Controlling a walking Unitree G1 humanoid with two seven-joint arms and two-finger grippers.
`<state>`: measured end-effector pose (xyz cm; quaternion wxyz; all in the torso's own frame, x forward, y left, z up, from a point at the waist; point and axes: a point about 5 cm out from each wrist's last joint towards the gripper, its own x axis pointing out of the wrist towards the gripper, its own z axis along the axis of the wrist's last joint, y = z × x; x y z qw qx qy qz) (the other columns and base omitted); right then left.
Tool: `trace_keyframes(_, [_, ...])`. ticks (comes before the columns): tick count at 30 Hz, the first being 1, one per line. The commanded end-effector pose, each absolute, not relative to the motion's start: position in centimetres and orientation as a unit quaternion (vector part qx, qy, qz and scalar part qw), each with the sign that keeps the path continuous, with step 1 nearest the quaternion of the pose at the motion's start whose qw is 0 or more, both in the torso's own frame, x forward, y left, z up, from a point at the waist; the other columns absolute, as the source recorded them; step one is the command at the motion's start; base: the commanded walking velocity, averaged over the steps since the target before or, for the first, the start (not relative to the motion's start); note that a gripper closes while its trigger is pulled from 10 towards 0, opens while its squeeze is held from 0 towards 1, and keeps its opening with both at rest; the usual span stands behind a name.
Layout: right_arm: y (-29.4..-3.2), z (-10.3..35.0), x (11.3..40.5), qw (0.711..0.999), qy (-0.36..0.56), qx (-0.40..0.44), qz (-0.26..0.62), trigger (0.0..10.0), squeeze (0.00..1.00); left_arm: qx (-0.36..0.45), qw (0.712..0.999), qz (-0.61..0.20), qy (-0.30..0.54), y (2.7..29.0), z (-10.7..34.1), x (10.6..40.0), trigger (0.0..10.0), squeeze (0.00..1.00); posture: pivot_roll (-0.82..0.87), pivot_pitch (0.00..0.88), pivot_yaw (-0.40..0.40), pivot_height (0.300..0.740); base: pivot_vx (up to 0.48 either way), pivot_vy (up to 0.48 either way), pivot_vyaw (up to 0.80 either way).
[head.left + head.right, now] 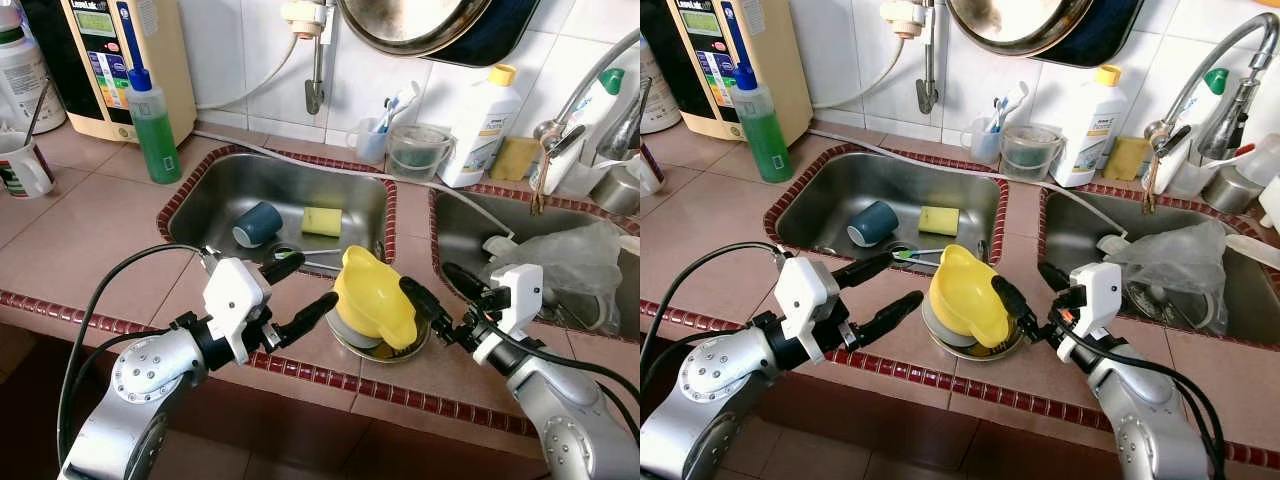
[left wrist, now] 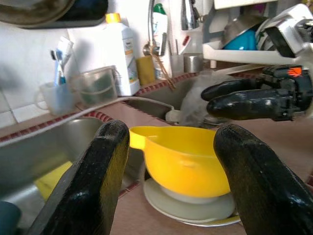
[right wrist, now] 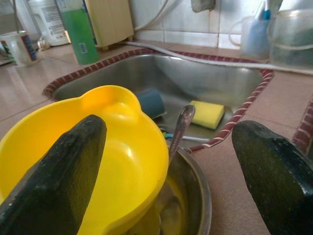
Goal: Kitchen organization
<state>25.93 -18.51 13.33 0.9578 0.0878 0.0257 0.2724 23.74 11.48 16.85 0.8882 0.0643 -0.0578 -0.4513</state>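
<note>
Beside the yellow bowl, both grippers' fingers gape open; right wrist view reveals a spoon behind it.

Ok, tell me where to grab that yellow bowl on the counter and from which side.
Probably pinch the rim of the yellow bowl on the robot's right side: it sits tilted on a stack of dishes, its wall is thin, and the right gripper, open, is already beside it there. The left gripper hovers open on the other side.

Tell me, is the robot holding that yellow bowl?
No. Both pincers are open, left and right, on either side of the yellow bowl; nothing is held.
</note>
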Motion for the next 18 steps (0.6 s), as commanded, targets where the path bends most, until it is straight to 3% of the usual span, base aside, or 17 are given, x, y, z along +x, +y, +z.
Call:
trace_keyframes(1, [-19.3,13.8,26.2,0.959,0.027,0.089,0.269,10.0,0.0,0.061,0.881,-0.466,-0.053,11.2,17.1,23.4,10.0,0.0,0.07,0.0,-0.048,0.74,0.0,0.0,0.0])
trace_keyframes(18, [-19.7,13.7,29.2,0.933,0.075,0.151,0.318,10.0,0.0,0.053,0.873,-0.481,-0.062,10.1,18.5,23.4,10.0,0.0,0.08,0.0,-0.055,0.74,0.0,0.0,0.0])
